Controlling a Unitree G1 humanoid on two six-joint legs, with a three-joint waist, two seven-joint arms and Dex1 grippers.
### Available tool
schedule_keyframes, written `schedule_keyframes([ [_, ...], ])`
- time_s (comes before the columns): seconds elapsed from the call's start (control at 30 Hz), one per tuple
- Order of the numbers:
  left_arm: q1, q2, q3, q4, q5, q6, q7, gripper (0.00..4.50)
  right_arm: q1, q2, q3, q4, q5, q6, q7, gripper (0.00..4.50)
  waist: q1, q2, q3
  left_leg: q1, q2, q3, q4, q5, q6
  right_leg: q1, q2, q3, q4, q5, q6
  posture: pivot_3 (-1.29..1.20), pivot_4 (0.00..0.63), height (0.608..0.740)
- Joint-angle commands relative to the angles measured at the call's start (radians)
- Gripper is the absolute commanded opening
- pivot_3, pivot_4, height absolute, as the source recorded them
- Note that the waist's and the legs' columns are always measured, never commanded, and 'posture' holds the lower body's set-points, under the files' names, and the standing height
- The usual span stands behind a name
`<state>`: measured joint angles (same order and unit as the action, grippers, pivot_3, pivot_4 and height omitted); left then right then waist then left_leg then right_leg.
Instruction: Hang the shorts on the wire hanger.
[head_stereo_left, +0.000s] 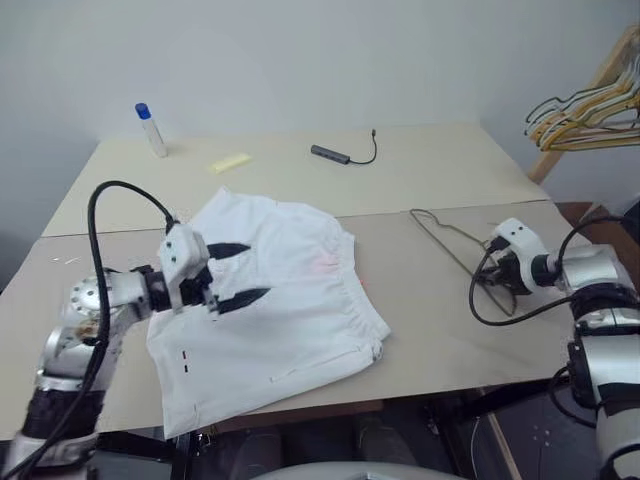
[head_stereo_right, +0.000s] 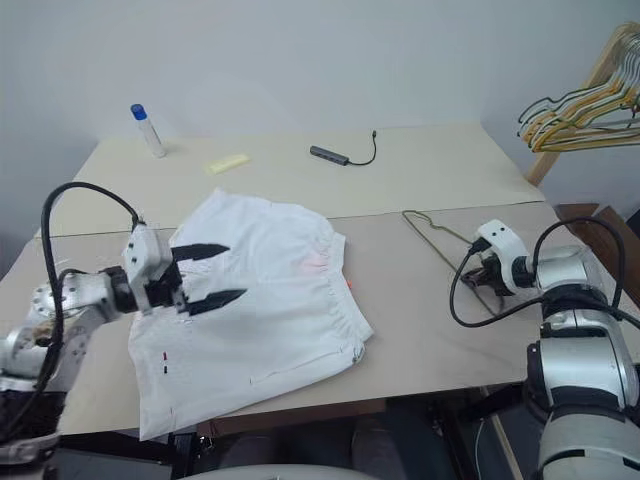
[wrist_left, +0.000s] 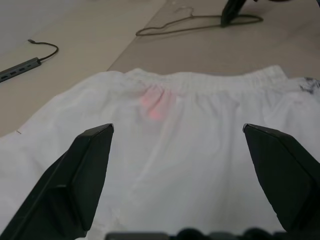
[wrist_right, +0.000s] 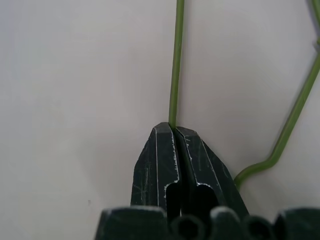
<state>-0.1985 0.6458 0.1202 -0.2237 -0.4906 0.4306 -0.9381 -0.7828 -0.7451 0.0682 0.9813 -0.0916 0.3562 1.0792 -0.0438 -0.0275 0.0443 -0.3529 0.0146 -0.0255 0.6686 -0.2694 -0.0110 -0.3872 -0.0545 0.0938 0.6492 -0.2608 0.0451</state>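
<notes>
The white shorts lie flat on the tan table, waistband toward the right, with a faint pink patch near the waist. My left gripper hovers open over the shorts' left half, its two black fingers spread wide. The thin grey-olive wire hanger lies on the table to the right of the shorts. My right gripper is shut on one wire of the hanger, and it shows at the hanger's near end.
A bunch of yellow and dark hangers hangs on a wooden rack at the far right. At the back of the table stand a blue-capped bottle, a yellow note and a grey adapter with a cable.
</notes>
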Motion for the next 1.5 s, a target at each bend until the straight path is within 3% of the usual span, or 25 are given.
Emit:
schedule_keyframes([
  [0.03, -0.089, -0.136, 0.069, -0.036, -0.180, 0.250, 0.252, 4.50, 0.069, 0.014, -0.099, -0.376, 0.122, 0.152, -0.030, 0.05, -0.001, 0.000, 0.000, -0.001, 0.000, 0.000, 0.000, 0.000, 0.000, -0.001, 0.000, 0.000, 0.000, 0.000, 0.000, 0.03, 0.000, 0.740],
  [0.13, -0.147, -0.300, 0.109, -0.050, -0.324, 0.427, 0.465, 4.50, 0.172, 0.073, -0.132, -0.727, 0.181, 0.260, -0.107, 0.05, 0.001, 0.001, 0.000, -0.001, 0.000, -0.003, 0.000, 0.000, 0.000, -0.001, -0.001, 0.000, 0.000, 0.001, 0.002, 0.02, 0.000, 0.740],
  [0.2, -0.181, -0.416, 0.142, -0.051, -0.404, 0.485, 0.603, 4.50, 0.245, 0.130, -0.108, -0.939, 0.173, 0.213, -0.177, 0.05, 0.001, 0.001, -0.001, -0.001, 0.000, -0.006, 0.000, 0.000, -0.001, -0.001, -0.001, 0.001, 0.000, 0.002, 0.002, 0.01, 0.000, 0.740],
  [0.33, -0.230, -0.542, 0.190, -0.046, -0.514, 0.525, 0.772, 4.50, 0.304, 0.221, -0.019, -1.117, 0.093, 0.082, -0.311, 0.05, 0.003, 0.000, -0.001, -0.002, -0.001, -0.007, 0.001, -0.001, -0.001, -0.001, -0.001, 0.000, 0.000, 0.002, 0.003, 0.01, 0.000, 0.740],
  [0.5, -0.244, -0.552, 0.147, -0.077, -0.521, 0.518, 0.799, 4.50, 0.314, 0.299, 0.059, -1.164, 0.048, -0.046, -0.404, 0.05, 0.004, 0.000, -0.001, -0.002, -0.003, -0.002, 0.001, 0.000, -0.002, -0.001, -0.001, 0.001, -0.001, 0.003, 0.003, 0.02, 0.000, 0.740],
  [0.7, -0.250, -0.536, 0.118, -0.081, -0.471, 0.463, 0.788, 4.50, 0.353, 0.294, 0.096, -1.176, 0.050, -0.187, -0.394, 0.05, 0.015, 0.000, -0.001, -0.002, -0.004, -0.002, 0.001, 0.000, -0.003, -0.001, -0.001, 0.000, -0.002, 0.003, 0.003, 0.03, 0.000, 0.740],
  [0.83, -0.250, -0.527, 0.077, -0.087, -0.441, 0.405, 0.725, 3.33, 0.370, 0.292, 0.134, -1.165, 0.020, -0.253, -0.399, 0.00, 0.019, 0.000, -0.001, -0.001, -0.004, -0.002, 0.001, 0.000, -0.003, -0.001, -0.001, 0.000, -0.002, 0.003, 0.003, 0.02, 0.000, 0.740],
  [1.23, -0.261, -0.579, 0.032, -0.012, -0.343, 0.333, 0.787, 0.01, 0.375, 0.317, 0.147, -1.149, -0.022, -0.228, -0.458, 0.00, 0.025, 0.000, -0.001, -0.001, -0.004, -0.001, 0.001, 0.000, -0.003, 0.000, -0.001, 0.001, -0.003, 0.003, 0.003, 0.00, 0.000, 0.740],
  [1.43, -0.266, -0.578, 0.025, 0.009, -0.325, 0.310, 0.764, 0.01, 0.376, 0.313, 0.157, -1.165, -0.023, -0.238, -0.441, 0.00, 0.022, 0.000, -0.001, -0.001, -0.004, -0.001, 0.001, 0.000, -0.003, 0.000, 0.000, 0.001, -0.004, 0.003, 0.003, -0.01, 0.000, 0.740],
  [1.5, -0.263, -0.569, 0.014, -0.001, -0.321, 0.301, 0.730, 0.00, 0.375, 0.316, 0.157, -1.180, -0.004, -0.212, -0.421, 0.52, 0.022, 0.000, -0.001, -0.001, -0.004, -0.001, 0.001, 0.000, -0.003, 0.000, 0.000, 0.001, -0.004, 0.003, 0.003, -0.01, 0.000, 0.740],
])
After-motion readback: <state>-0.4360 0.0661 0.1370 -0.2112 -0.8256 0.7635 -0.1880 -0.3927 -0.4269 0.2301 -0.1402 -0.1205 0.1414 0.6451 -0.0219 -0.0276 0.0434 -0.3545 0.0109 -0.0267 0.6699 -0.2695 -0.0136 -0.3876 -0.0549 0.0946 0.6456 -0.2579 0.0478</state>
